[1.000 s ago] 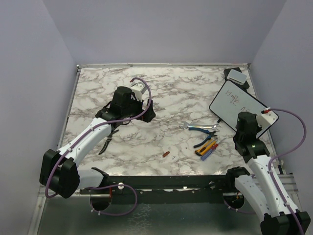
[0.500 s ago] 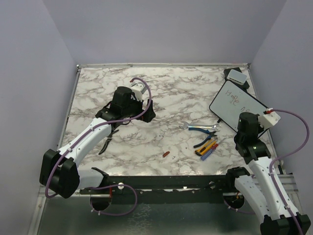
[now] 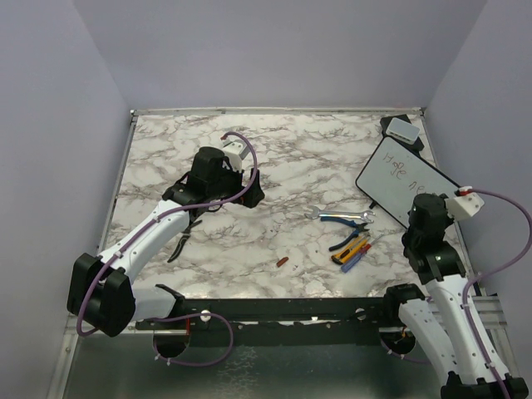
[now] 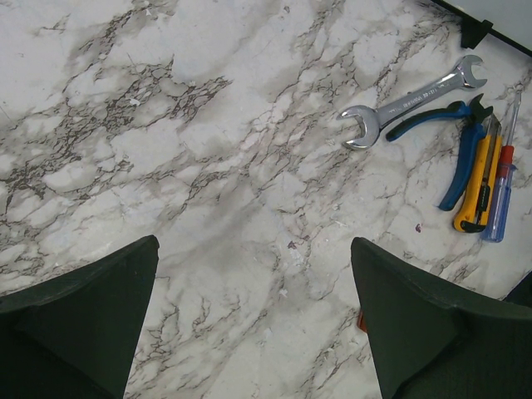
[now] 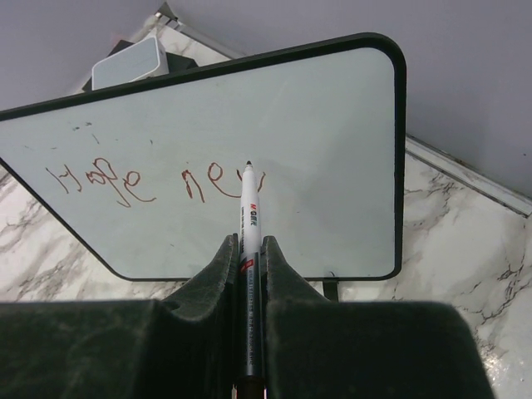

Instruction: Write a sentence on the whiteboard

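At the far right of the marble table [image 3: 291, 150], the whiteboard [image 3: 397, 176] is sitting near a small grey-white block [image 3: 405, 129], carrying brownish handwriting. The right gripper [image 5: 247, 249] is clamping a marker [image 5: 248, 208] between its fingers, the tip pointing at the last written strokes. The left gripper [image 4: 253, 307] is hanging spread wide over the marble, gripping nothing.

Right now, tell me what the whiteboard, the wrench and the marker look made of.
Whiteboard: smooth white panel with a faint sheen, likely coated steel or melamine, in a thin black frame, probably plastic; ink sits on its surface. Wrench: bare polished metal, silvery with bright highlights. Marker, in the right gripper: plastic barrel, white with printed lettering, dark tip.
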{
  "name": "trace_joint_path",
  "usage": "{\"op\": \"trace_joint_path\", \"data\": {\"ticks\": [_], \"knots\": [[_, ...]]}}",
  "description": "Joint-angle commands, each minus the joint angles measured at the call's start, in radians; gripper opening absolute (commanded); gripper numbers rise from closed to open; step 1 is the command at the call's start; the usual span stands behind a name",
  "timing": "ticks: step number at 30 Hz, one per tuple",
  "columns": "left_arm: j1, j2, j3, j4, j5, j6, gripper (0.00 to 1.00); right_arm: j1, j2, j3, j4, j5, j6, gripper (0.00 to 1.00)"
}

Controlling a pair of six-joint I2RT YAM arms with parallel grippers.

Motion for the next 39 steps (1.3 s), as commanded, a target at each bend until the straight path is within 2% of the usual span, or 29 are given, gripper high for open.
{"op": "trace_joint_path", "data": {"ticks": [1,39], "knots": [[-0.003,-0.015,-0.015,0.02,0.004,0.001,0.99,-0.009,-0.017,0.01,-0.036,-0.022,0.002,0.0],[-0.009,-0.012,-0.016,0.022,0.006,0.002,0.99,-0.009,0.085,-0.001,-0.08,0.131,0.085,0.0]]}}
